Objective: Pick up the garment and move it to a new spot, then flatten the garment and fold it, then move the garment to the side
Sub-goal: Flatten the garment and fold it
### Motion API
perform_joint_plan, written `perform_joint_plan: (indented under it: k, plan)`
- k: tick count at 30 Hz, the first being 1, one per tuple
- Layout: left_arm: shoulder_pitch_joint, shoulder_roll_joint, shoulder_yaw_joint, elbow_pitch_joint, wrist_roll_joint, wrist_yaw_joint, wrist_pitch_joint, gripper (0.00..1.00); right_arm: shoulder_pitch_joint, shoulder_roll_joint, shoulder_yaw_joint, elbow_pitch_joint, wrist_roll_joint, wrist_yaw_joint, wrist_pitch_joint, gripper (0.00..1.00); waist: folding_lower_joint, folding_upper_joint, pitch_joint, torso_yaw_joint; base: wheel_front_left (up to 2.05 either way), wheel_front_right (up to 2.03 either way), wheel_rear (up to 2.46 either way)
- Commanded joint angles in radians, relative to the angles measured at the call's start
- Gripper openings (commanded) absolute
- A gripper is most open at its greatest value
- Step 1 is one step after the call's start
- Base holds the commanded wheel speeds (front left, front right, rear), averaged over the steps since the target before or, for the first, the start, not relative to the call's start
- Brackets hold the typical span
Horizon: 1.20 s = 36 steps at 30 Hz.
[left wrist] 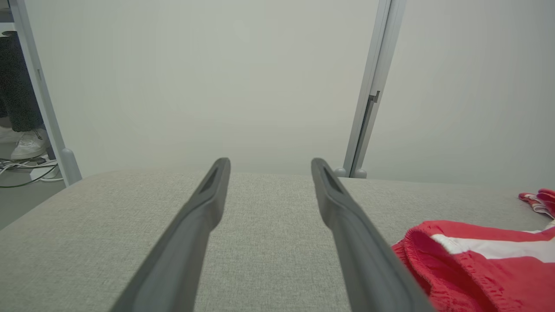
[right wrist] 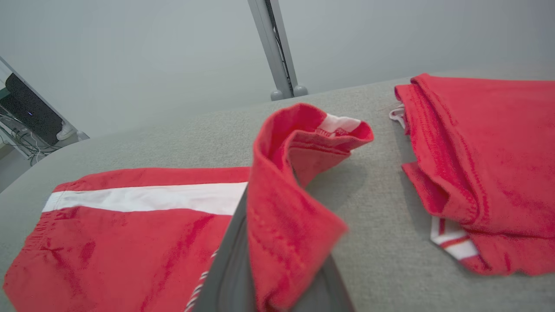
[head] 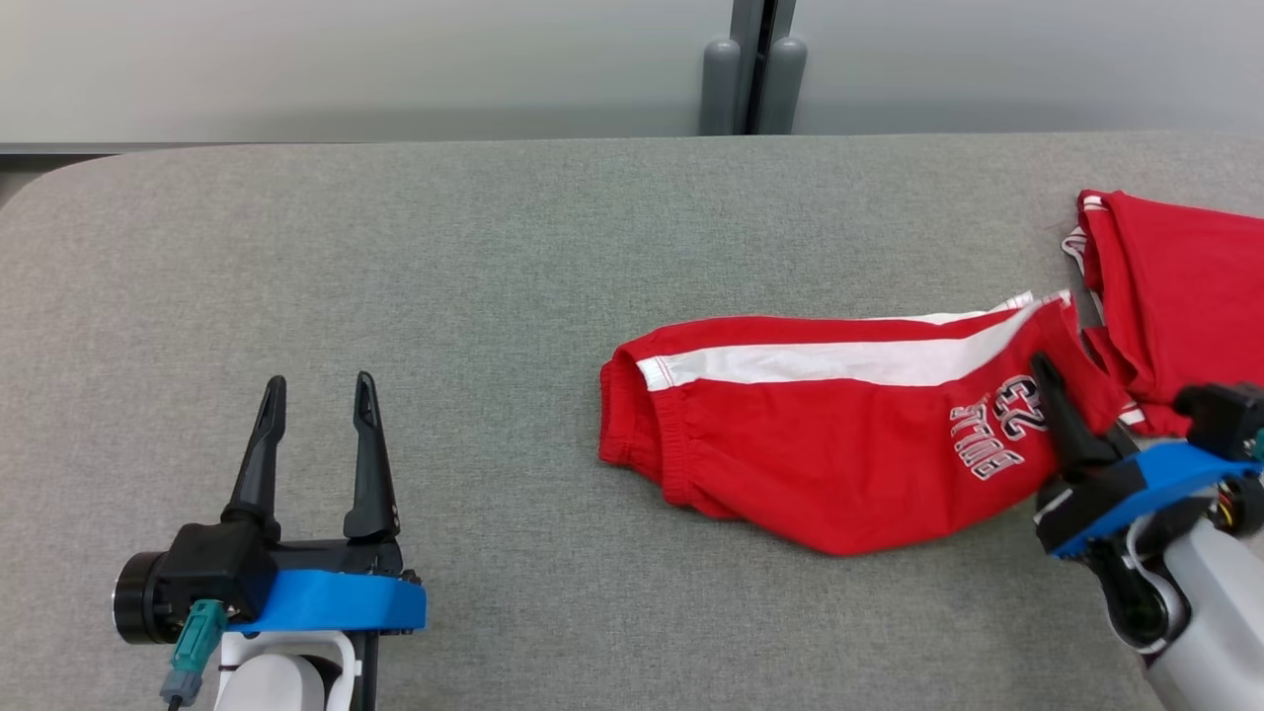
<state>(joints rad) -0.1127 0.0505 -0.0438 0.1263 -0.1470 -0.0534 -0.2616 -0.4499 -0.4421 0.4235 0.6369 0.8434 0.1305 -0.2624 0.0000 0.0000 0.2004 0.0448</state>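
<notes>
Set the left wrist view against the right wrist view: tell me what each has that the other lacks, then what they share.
Left wrist view: the open left gripper pointing across bare table. Right wrist view: the right gripper shut on a raised fold of the garment, with a second red garment lying beside it. Shared: the red garment with its white stripe, the grey table, the partition post, a person's white shoe at the far left.

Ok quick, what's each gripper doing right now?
Left gripper: open, holding nothing.
Right gripper: shut on a fold of the red garment.
</notes>
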Motion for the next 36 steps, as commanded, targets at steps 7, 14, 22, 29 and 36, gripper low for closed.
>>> perform_joint_plan:
  k: [7,14,22,29,36]
  plan:
    - [0.003,0.0,-0.011,0.004,-0.01,0.0,-0.005,1.0,-0.069,0.066,0.026,-0.095,-0.075,0.001,-0.003,0.0,0.0,0.0,-0.017,0.025,0.0,0.0,0.0]
    - [0.01,0.0,-0.025,0.004,-0.021,0.006,-0.005,1.0,-0.135,0.113,0.126,-0.113,-0.106,0.001,-0.003,0.0,0.0,0.0,-0.021,0.056,0.0,0.0,0.0]
    - [0.003,0.0,-0.041,0.006,-0.037,0.011,-0.005,1.0,-0.18,0.161,0.249,-0.066,-0.114,0.001,-0.003,0.0,0.0,0.0,-0.011,0.098,0.0,0.0,0.0]
    - [0.001,0.0,-0.054,0.004,-0.045,0.019,-0.005,1.0,-0.16,0.199,0.333,-0.025,-0.121,0.001,-0.003,0.0,0.0,0.0,-0.001,0.121,0.0,0.0,0.0]
    - [-0.004,0.0,-0.062,0.005,-0.049,0.023,-0.005,1.0,-0.144,0.224,0.386,-0.003,-0.158,0.001,-0.003,0.0,0.0,0.0,0.008,0.122,0.0,0.0,0.0]
